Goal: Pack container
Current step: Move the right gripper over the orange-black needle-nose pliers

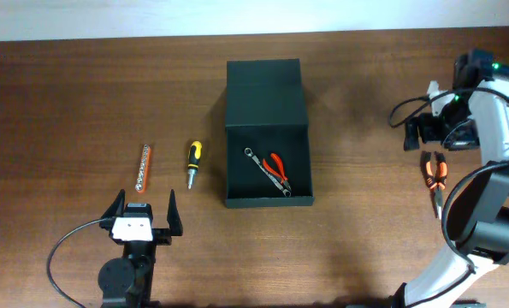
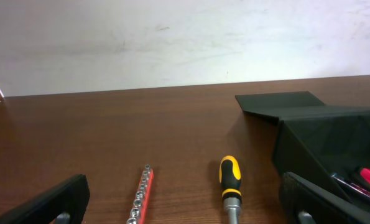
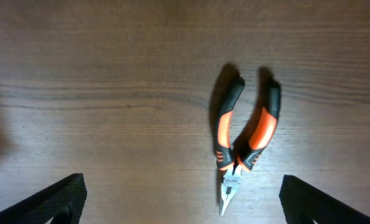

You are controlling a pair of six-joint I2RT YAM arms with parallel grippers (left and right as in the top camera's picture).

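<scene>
Right gripper (image 3: 185, 202) released, empty, above pliers (image 3: 233, 158) lying near-far; container (image 1: 263, 90) well left. Left gripper (image 1: 143, 208) released, farther off.

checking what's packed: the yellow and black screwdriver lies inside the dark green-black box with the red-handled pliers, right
No: the overhead view shows the yellow and black screwdriver on the table left of the dark green-black box; the red-handled pliers are inside.

overhead view evenly lit and sharp, short soft shadows beside the container (image 1: 267, 85). left wrist view bright, pale wall (image 2: 172, 37) near washed out, table (image 2: 110, 124) with faint sheen. right wrist view dimmer, corners darkened, pliers (image 3: 244, 137) throwing a dark shadow around the handles, wood grain crisp.
</scene>
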